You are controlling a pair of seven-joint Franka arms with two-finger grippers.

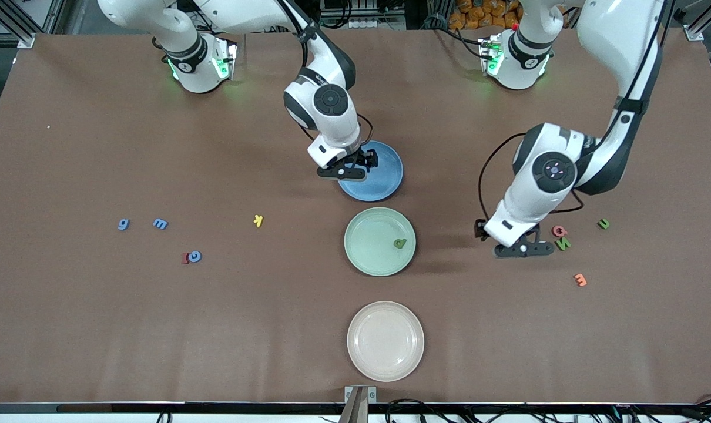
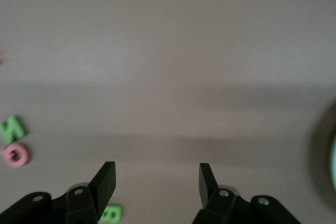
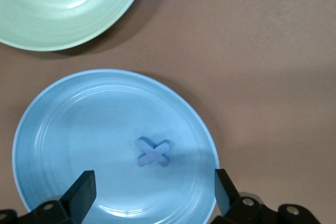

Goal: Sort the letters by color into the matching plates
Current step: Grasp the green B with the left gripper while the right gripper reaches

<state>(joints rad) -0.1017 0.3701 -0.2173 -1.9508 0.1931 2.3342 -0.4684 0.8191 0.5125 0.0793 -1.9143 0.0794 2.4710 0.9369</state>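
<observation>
Letters sit scattered on my brown bench (image 1: pixel 97 329). A blue x-shaped letter (image 3: pixel 153 152) lies flat in the blue plate (image 1: pixel 385 176), and a green letter (image 1: pixel 399 243) lies in the mint green plate (image 1: pixel 367 258), which is just nearer the front camera than the blue one. Toward the right arm's end I see a blue "g" (image 1: pixel 123 224), a blue "m" (image 1: pixel 160 223) and a blue round letter (image 1: pixel 195 255) touching a red one (image 1: pixel 185 257), with a yellow "y" (image 1: pixel 258 220) nearby.

My right gripper (image 3: pixel 153 192) hangs over the blue plate, fingers spread wide and empty, the x-shaped letter lying loose between them. My left gripper (image 2: pixel 157 182) is over bare bench toward the left arm's end, fingers parted with nothing between them.

Just beside the left gripper lie a green "N" (image 1: pixel 563 243) touching a pink letter (image 1: pixel 560 231); a green "u" (image 1: pixel 603 223) and an orange "m" (image 1: pixel 580 279) lie farther out. Another green letter (image 2: pixel 111 213) peeks out past one left finger (image 2: pixel 103 182). A cream-white plate (image 1: pixel 385 367) sits nearest the front camera.
</observation>
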